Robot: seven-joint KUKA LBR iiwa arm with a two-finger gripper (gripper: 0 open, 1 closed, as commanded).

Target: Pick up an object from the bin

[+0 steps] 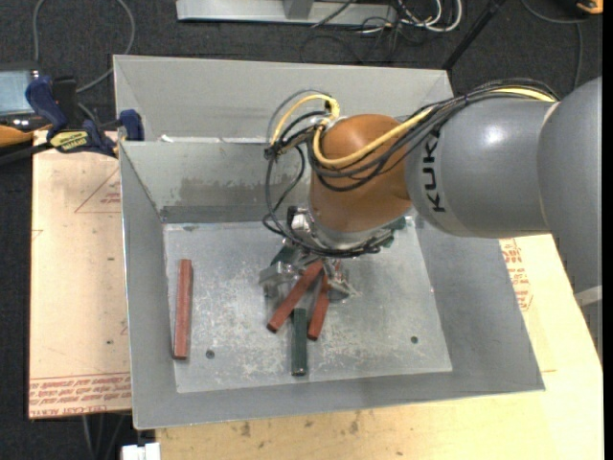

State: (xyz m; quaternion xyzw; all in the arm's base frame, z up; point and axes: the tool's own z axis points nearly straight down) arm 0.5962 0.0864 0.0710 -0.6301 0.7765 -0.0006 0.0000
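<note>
My gripper [306,278] is low in the middle of the bin, under the arm's orange cover. It stands open, with one metal fingertip [273,275] to the left and the other to the right of the upper ends of two red-brown sticks. The longer red-brown stick [289,305] slants down to the left. The shorter red-brown stick [319,312] lies just right of it. A dark green stick [300,345] lies upright below them, its top end hidden under the red ones. Whether the fingertips touch the sticks cannot be told.
Another red-brown stick [182,309] lies alone near the bin's left wall. The arm and its cables cover the bin's back middle and right side.
</note>
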